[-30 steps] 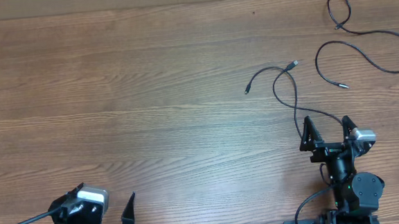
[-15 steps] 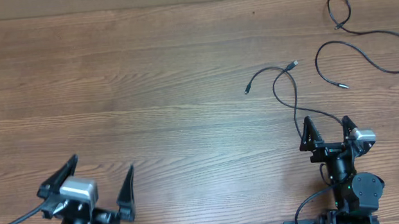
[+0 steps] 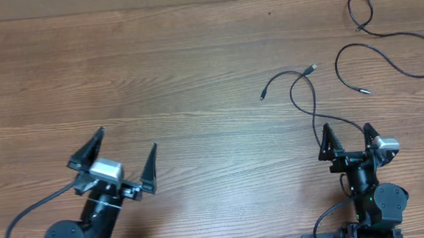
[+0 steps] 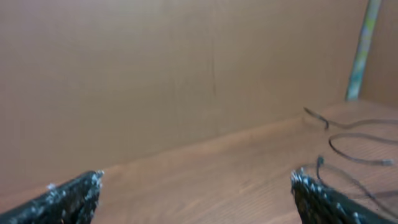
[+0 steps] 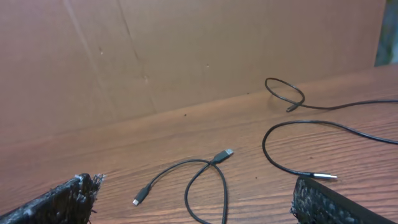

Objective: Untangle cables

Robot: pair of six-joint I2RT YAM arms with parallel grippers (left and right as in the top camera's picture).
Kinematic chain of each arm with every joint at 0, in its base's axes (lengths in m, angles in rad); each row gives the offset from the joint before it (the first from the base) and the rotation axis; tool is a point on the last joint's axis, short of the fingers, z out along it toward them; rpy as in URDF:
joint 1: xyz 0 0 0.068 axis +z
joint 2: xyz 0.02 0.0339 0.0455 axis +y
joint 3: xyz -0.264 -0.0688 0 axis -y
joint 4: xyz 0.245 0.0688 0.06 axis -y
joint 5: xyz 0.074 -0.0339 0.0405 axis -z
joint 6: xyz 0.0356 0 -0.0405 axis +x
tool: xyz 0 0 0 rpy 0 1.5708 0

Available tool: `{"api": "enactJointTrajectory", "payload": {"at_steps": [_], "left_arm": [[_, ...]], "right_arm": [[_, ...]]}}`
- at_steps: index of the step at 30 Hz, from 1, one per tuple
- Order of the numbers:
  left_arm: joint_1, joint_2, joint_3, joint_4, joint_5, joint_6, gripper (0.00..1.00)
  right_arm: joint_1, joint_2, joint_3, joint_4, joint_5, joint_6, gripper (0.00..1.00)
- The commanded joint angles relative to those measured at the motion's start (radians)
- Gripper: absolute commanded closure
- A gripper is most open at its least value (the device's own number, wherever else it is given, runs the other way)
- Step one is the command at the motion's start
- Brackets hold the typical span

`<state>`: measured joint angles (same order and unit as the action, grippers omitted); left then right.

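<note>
On the table (image 3: 194,68), right side, the cables (image 3: 295,72) lie spread apart. Left pincer (image 3: 125,139) stands wide open and empty at front left. Right pincer (image 3: 347,127) is also open and empty, one cable running by its tips.

Table (image 3: 158,78) was brown wood, grain running left to right, and it filled nearly the whole overhead view. Matte surface with darker grain streaks and one small dark speck (image 3: 269,13) near the far edge. A plain brown panel (image 5: 186,50) stood upright along that far edge and met the tabletop in a straight line. The panel was flat and bare, with a faint vertical seam (image 4: 214,68) in the left wrist view and a slanted crease (image 5: 138,62) in the right wrist view. A pale greenish strip (image 4: 362,43) stood slightly tilted at the panel's right end; couldn't tell what it was. Dark patch (image 5: 387,43) past the panel there. Light was soft and even, no hard shadows.
</note>
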<state>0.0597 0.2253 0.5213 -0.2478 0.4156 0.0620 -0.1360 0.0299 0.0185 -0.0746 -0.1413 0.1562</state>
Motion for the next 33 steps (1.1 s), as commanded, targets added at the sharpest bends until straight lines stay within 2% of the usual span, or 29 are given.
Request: {"api": "enactJointTrajectory", "payload": {"at_steps": [1,6,17,22,25,33], "left_arm": [[0.006,-0.067,-0.136,0.095,0.029,0.013,0.0],[0.006,-0.104,-0.276,0.272,0.014,0.014,0.0],[0.006,-0.203,-0.454,0.295,-0.237,0.013,0.0],[0.006,-0.22,-0.498,0.381,-0.385,0.013,0.0],[0.006,-0.221,-0.518,0.376,-0.436,0.013,0.0],[0.007,-0.222,-0.517,0.182,-0.52,0.013,0.0]], "right_arm": [[-0.002,-0.008,-0.011,0.005,0.002,-0.001,0.0],[-0.002,-0.008,-0.011,0.005,0.002,-0.001,0.0],[-0.002,-0.008,-0.011,0.005,0.002,-0.001,0.0],[-0.002,-0.008,-0.011,0.005,0.002,-0.001,0.0],[-0.002,-0.007,-0.011,0.005,0.002,-0.001,0.0],[-0.002,-0.007,-0.011,0.005,0.002,-0.001,0.0]]}}
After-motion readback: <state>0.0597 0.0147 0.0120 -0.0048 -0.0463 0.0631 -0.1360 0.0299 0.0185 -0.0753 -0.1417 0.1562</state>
